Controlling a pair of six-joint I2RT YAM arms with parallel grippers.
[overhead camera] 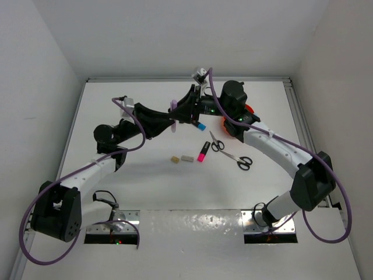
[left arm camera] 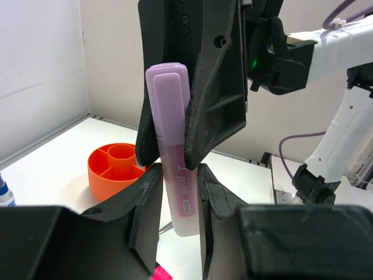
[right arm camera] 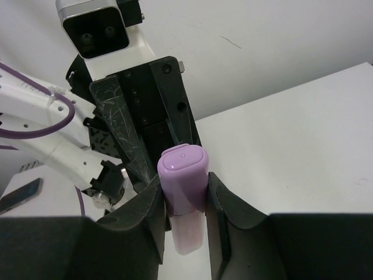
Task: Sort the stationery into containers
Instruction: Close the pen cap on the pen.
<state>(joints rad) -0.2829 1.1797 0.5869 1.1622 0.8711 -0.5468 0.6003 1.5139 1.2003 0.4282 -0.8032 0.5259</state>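
Observation:
A lilac marker hangs in the air between both arms, above the table's far middle. My left gripper is shut on its pale lower barrel. My right gripper is shut on its lilac cap, its black fingers flanking the marker's top in the left wrist view. The round orange tub with its central cup stands on the table behind the marker; the right arm largely hides it in the top view. On the table lie a pink-capped marker, a blue-capped marker, scissors, a beige eraser and a grey eraser.
A small bottle stands at the left edge of the left wrist view. White walls close in the table on three sides. A metal rail runs along the right edge, and the arms' base plates sit at the near edge.

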